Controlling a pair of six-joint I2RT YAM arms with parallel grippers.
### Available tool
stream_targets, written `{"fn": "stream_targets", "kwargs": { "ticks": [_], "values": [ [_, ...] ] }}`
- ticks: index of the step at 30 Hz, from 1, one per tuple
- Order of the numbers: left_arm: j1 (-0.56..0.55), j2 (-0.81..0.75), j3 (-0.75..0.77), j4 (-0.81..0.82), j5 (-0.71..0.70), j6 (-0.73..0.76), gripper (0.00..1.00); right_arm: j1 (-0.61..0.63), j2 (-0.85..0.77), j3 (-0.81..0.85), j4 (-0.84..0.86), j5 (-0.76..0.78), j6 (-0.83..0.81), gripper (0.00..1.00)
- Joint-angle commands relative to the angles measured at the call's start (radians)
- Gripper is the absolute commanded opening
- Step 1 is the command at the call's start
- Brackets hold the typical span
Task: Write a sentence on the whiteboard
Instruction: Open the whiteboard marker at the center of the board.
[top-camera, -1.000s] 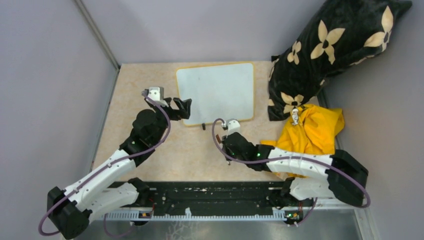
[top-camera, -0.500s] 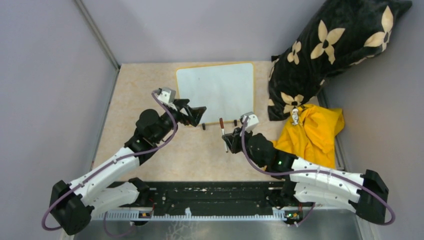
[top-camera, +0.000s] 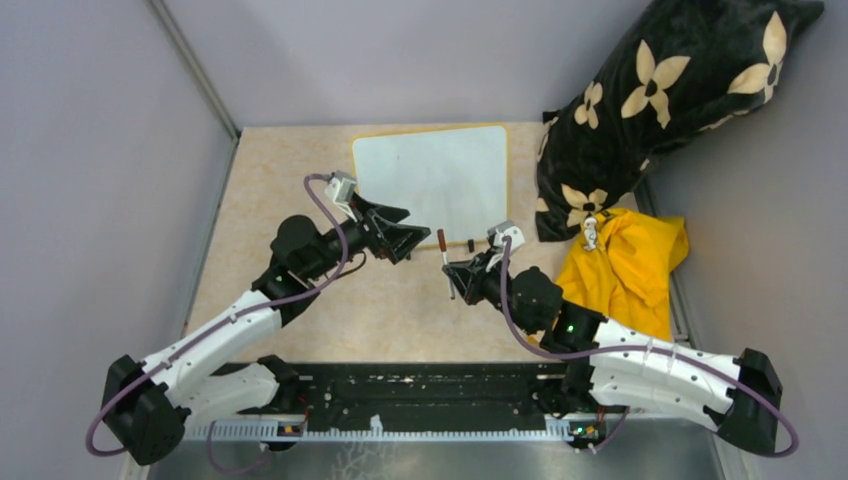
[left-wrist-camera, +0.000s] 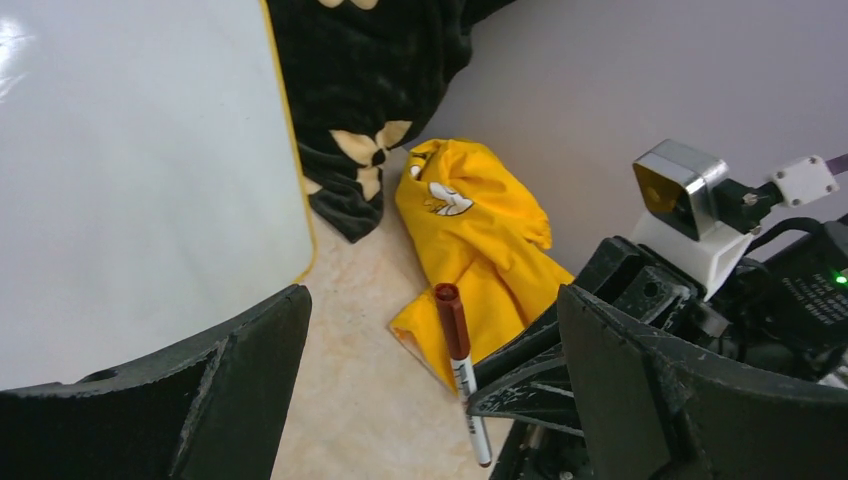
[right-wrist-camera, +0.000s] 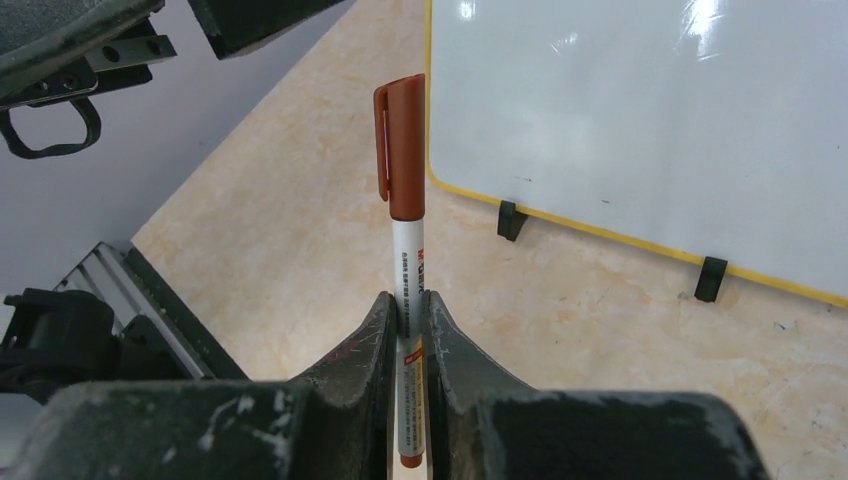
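Right claw (right-wrist-camera: 405, 312) is pinching a marker (right-wrist-camera: 408, 230) by its white barrel, brown cap on and poking out past the fingertips, just short of the whiteboard's (top-camera: 430, 180) near edge. Left claw (top-camera: 410, 232) is spread wide (gripping nothing), close by the cap. The board lies flat at the surface's (top-camera: 270, 190) far side, beside a flowered black pillow (top-camera: 660, 100).

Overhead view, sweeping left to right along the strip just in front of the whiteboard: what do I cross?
Left end effector, open → marker with its reddish-brown cap on → yellow cloth.
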Motion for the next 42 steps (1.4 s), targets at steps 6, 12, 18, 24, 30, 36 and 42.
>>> {"fn": "stream_targets", "kwargs": {
  "ticks": [6,12,18,24,30,36,42],
  "values": [
    [-0.005,0.126,0.130,-0.069,0.193,-0.140,0.96,-0.002,-0.028,0.046,0.070,-0.051,-0.039,0.00],
    [-0.004,0.166,0.124,-0.002,0.294,-0.199,0.90,-0.003,-0.030,0.045,0.077,-0.060,-0.046,0.00],
    [-0.003,0.171,0.116,-0.005,0.312,-0.203,0.82,-0.002,-0.028,0.050,0.081,-0.062,-0.053,0.00],
    [-0.005,0.181,0.111,0.004,0.343,-0.203,0.68,-0.003,-0.018,0.052,0.093,-0.062,-0.053,0.00],
    [-0.004,0.194,0.101,0.014,0.367,-0.206,0.55,-0.003,-0.005,0.064,0.094,-0.066,-0.058,0.00],
    [-0.004,0.207,0.095,0.025,0.375,-0.215,0.43,-0.003,0.002,0.068,0.096,-0.070,-0.058,0.00],
    [-0.004,0.213,0.086,0.040,0.375,-0.220,0.37,-0.002,0.005,0.068,0.090,-0.074,-0.057,0.00]
  ]
}}
